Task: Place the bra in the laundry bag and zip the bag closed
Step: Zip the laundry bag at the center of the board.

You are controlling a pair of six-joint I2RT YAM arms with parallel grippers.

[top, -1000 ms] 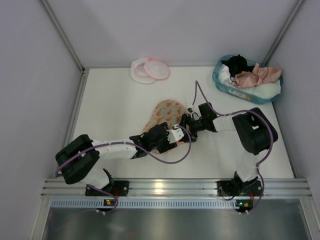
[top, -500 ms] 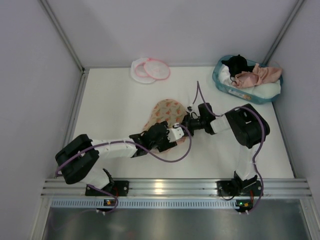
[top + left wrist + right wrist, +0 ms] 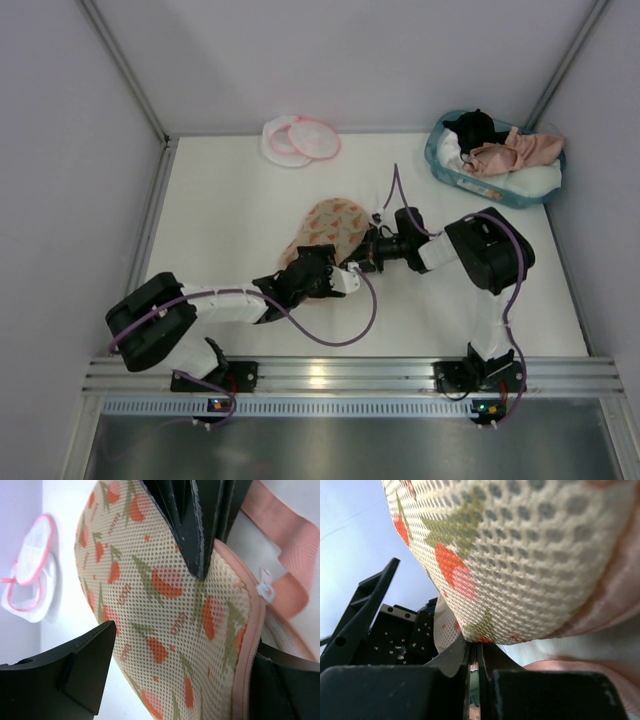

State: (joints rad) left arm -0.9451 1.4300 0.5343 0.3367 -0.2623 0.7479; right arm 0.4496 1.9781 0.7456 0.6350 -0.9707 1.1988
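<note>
Printed pouch (image 3: 325,225), mid-tabletop (image 3: 230,200); long axis near-left to far-right. Right pincer (image 3: 474,665) clenched on its right rim; left pincer (image 3: 180,680) released, straddling its near end. Bra (image 3: 515,150) in the pouch, between the arms.

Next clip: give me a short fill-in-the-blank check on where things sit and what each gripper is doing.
1. The bra lies in the printed ____ between the arms.
2. The left gripper has its jaws ____ around the printed padded piece.
3. The right gripper is ____ on that piece's edge.
4. The laundry bag lies at the ____ of the table.
Missing words: pouch, open, shut, middle.
</note>
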